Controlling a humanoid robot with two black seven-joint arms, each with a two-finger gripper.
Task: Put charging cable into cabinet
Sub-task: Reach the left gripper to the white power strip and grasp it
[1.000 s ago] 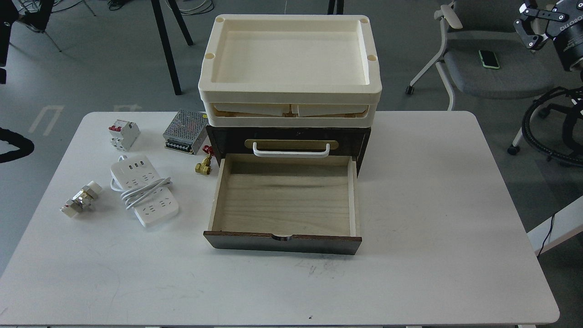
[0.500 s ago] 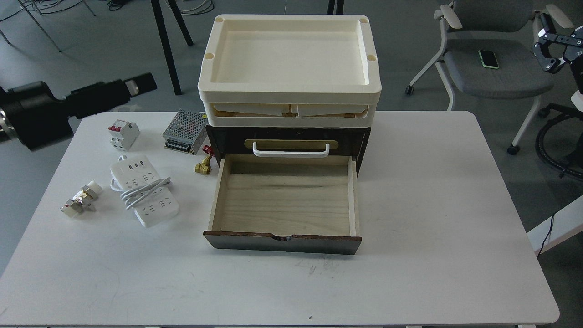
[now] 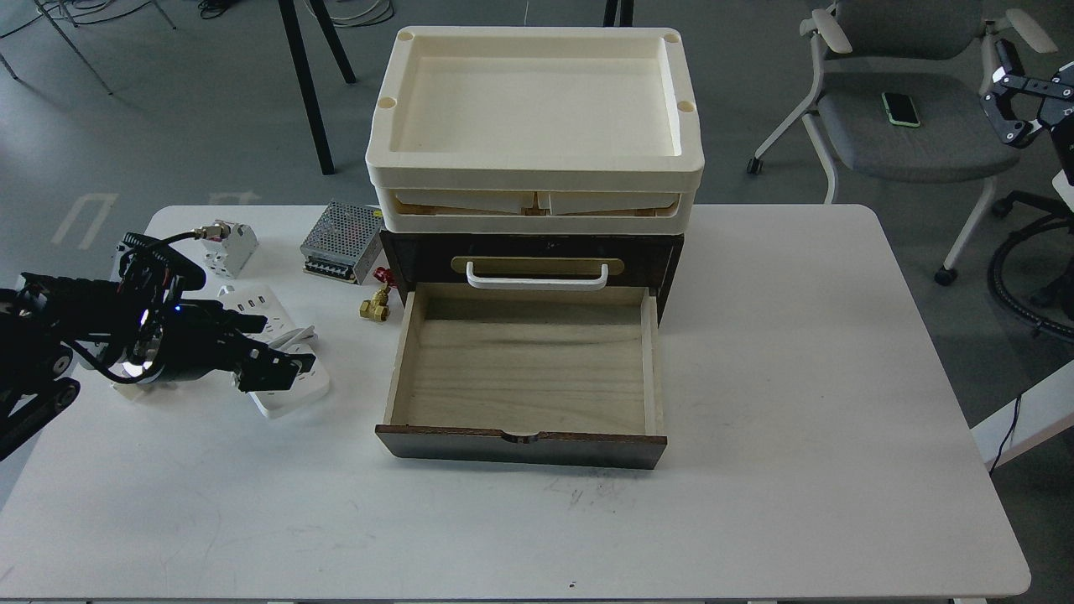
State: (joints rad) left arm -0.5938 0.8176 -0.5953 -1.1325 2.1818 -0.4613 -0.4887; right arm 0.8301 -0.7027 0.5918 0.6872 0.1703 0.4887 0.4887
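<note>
The charging cable point(image 3: 295, 399) is a flat white power strip with its cord wrapped round it, lying on the table left of the cabinet. My left gripper point(image 3: 270, 351) reaches in from the left and is right over it, fingers apart, covering its middle. I cannot tell whether it touches the strip. The cabinet point(image 3: 419, 256) is a dark brown box with a white handle point(image 3: 537, 277). Its lower drawer point(image 3: 524, 369) is pulled out, showing bare pale wood. My right gripper point(image 3: 1011, 96) is open and empty, high at the far right off the table.
Cream plastic trays point(image 3: 533, 180) are stacked on the cabinet. A white circuit breaker point(image 3: 233, 247), a silver power-supply box point(image 3: 340, 243) and a brass valve point(image 3: 374, 307) lie behind the strip. A grey chair point(image 3: 914, 126) with a phone stands at the back right.
My left arm has swung down from behind the table's far-left edge to over the power strip. My right gripper has stayed about where it was half a second ago.
</note>
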